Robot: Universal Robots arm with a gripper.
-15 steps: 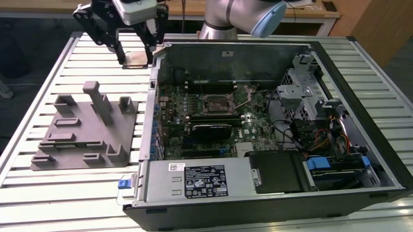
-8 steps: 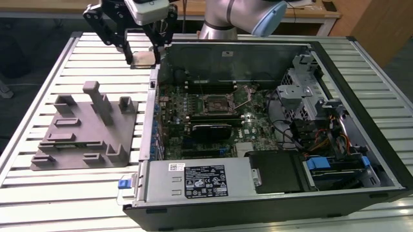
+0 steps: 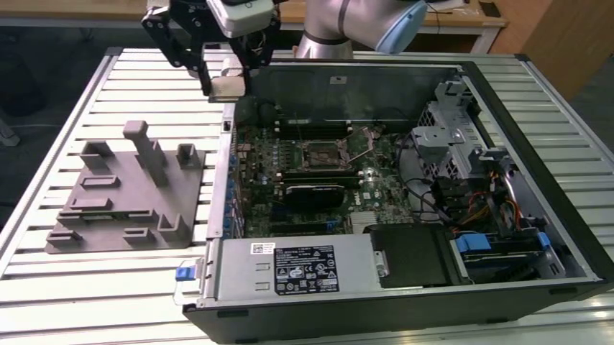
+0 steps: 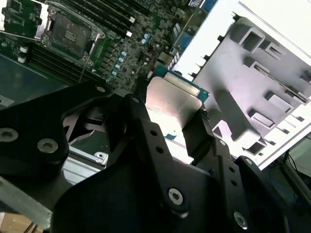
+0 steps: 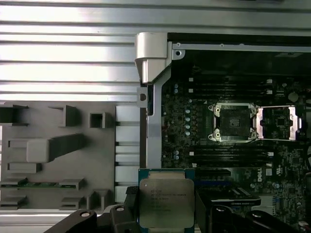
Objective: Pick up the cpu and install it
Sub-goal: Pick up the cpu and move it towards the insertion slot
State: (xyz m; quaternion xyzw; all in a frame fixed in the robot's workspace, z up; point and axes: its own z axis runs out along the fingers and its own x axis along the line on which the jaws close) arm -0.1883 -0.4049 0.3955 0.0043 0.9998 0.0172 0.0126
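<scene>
My gripper (image 3: 226, 85) hangs above the far corner of the open computer case, on the exterior view's left, shut on the cpu (image 3: 226, 88). The cpu is a small square chip with a pale silver top on a green board. It sits between the black fingers in both wrist views (image 5: 166, 201) (image 4: 172, 99). The motherboard's cpu socket (image 3: 321, 153) (image 5: 232, 123) (image 4: 68, 31) lies open and empty inside the case. Its metal load plate (image 5: 277, 123) is swung aside. The chip is well above and to the side of the socket.
A grey plastic fixture (image 3: 125, 190) (image 5: 58, 150) with slots and posts lies on the slatted table beside the case (image 3: 223, 180). Inside the case are a power supply (image 3: 298, 266), a black block (image 3: 312, 194) near the socket, drive bays (image 3: 461, 136) and cables.
</scene>
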